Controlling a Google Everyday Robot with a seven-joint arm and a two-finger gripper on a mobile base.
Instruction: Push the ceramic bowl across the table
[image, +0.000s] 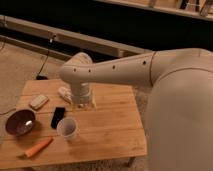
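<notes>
Dark maroon ceramic bowl (21, 122) sits at the worktop (115, 125) end, well apart from the fingers (84, 102), left of them and nearer the camera. The fingers hang over the far middle planks; whether spread or pressed together cannot be told. 2 items, a black phone (58, 117) and a white cup (67, 128), lie between fingers and bowl. Likely faults: a direct approach knocks either item; a high rim contact tips the bowl; an outward push sends it off the edge.
</notes>
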